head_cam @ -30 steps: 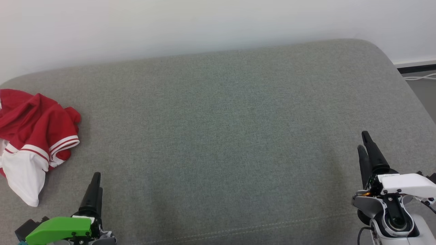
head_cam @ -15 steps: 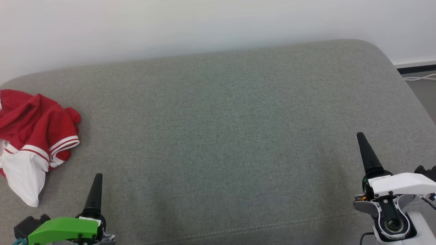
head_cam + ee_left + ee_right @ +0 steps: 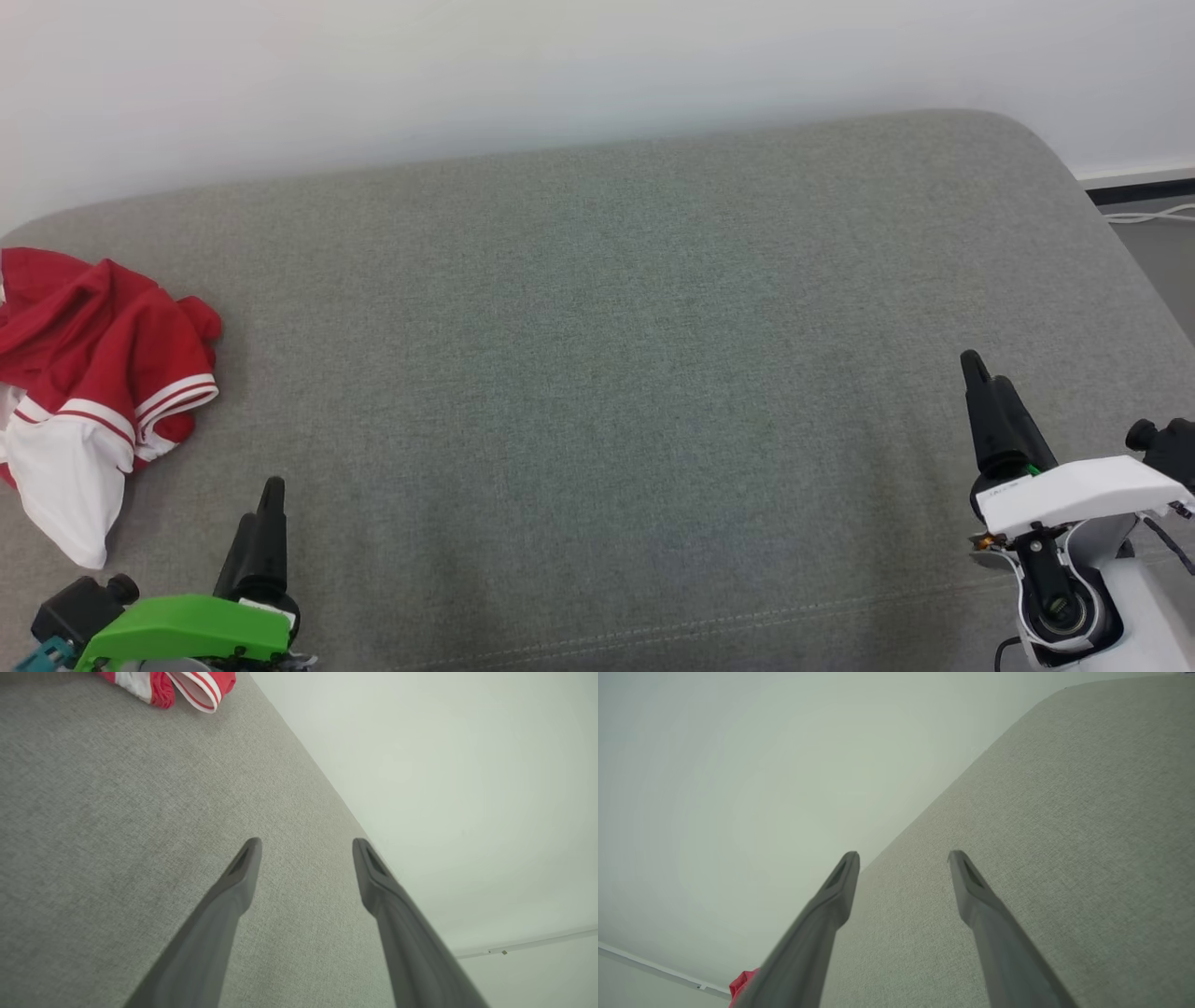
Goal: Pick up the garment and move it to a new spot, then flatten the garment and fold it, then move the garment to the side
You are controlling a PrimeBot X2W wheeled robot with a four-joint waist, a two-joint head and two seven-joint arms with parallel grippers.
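The task appears not yet begun. The garment, a red piece with white panels and striped trim, lies crumpled in a heap at the left edge of the grey cushion, partly running past the head view's left side. Nothing touches it.

The left claw hovers over the near left corner of the cushion, just beside the heap, with its fingers spread wide and empty. The right claw hangs over the near right edge, well apart from the garment, and is likewise wide and holding nothing.

Every step is left, by my reading: the pick-up, the move to a new spot, the flattening, the folding and the final shift aside.

No container takes part; the garment rests straight on the cushion.
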